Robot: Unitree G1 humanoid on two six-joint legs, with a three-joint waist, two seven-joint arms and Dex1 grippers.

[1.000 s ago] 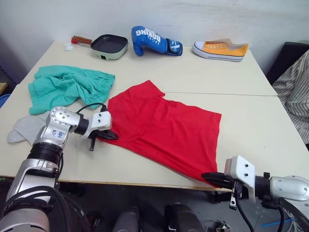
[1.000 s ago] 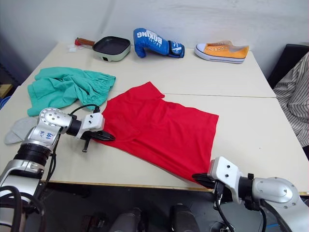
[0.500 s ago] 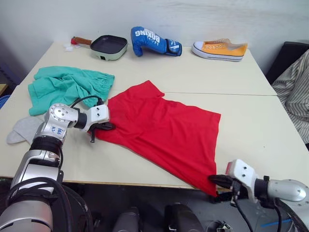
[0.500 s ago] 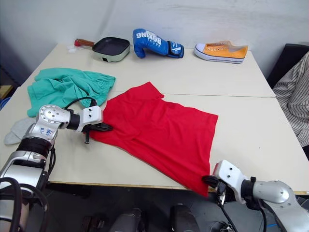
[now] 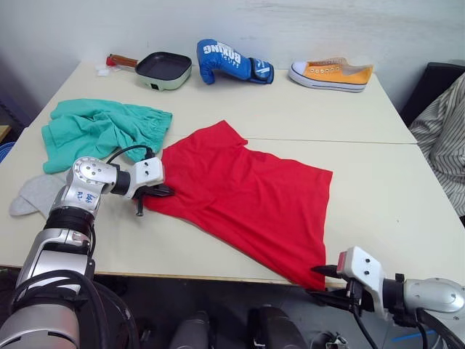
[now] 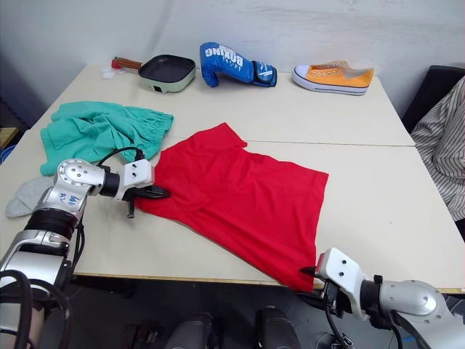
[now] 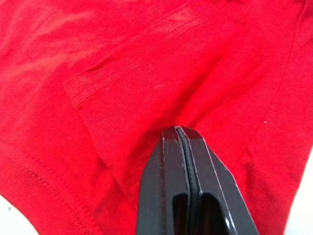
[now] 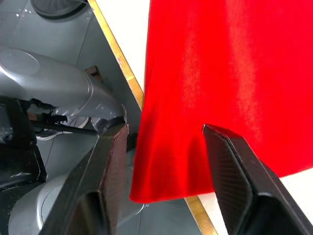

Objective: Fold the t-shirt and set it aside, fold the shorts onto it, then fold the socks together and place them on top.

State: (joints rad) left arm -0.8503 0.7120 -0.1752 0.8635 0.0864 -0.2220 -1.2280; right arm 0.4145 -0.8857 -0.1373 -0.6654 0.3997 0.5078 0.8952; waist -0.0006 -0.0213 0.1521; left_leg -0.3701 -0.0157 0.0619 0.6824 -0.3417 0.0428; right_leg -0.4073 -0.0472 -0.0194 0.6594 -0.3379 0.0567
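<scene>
Here: socks (image 5: 36,195) lie grey at the left edge of the surface (image 5: 378,189), just beside the left arm. Shorts (image 5: 102,129) bunched teal-green behind them, apart from the t-shirt. Left pincer (image 5: 161,192) pressed together, pinching the t-shirt's left edge; the left wrist view shows both fingers (image 7: 166,171) closed with red cloth nipped between. T-shirt (image 5: 254,196) spread flat, mid-surface, red, its near right corner hanging over the front edge. Right pincer (image 6: 311,282) sits below that front edge at the hanging corner, fingers (image 8: 110,166) spread wide, the cloth's drooping corner between them in the right wrist view, not gripped. Along the far edge: frying pan (image 5: 161,70), blue boxing glove (image 5: 231,62), orange sneaker (image 5: 330,74). Striped cloth (image 5: 443,138) at far right, off the surface.
</scene>
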